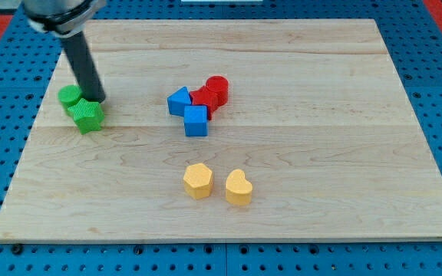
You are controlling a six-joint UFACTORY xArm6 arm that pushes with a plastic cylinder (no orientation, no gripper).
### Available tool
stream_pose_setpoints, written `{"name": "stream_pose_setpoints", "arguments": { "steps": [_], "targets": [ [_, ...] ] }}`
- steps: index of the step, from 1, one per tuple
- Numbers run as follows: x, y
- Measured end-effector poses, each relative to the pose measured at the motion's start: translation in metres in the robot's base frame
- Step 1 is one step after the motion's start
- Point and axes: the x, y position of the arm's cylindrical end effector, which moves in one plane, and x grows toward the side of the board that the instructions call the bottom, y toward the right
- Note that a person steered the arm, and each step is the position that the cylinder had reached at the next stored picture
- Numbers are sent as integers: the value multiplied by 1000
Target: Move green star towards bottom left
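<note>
No pincer, only dark rod; my tip [97, 100] touches, it seems, upper right edge of green star-shaped block [88, 115] | star sits near wooden board [321, 176] left edge, against green round block [70, 95] | count: 2 green, 2 blue [195, 120], 2 red [216, 88], 2 yellow [198, 180].

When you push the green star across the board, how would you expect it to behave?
The green star looks squat and flat-bottomed, so it should slide, not tip. My tip touches its top-right edge, off-centre; it may spin. The green cylinder beside it could get dragged along.
</note>
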Motion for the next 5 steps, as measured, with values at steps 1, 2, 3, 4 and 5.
{"name": "stream_pose_setpoints", "arguments": {
  "steps": [1, 2, 3, 4, 5],
  "targets": [
    [31, -10],
    [15, 37],
    [50, 23],
    [95, -14],
    [50, 3]
  ]
}}
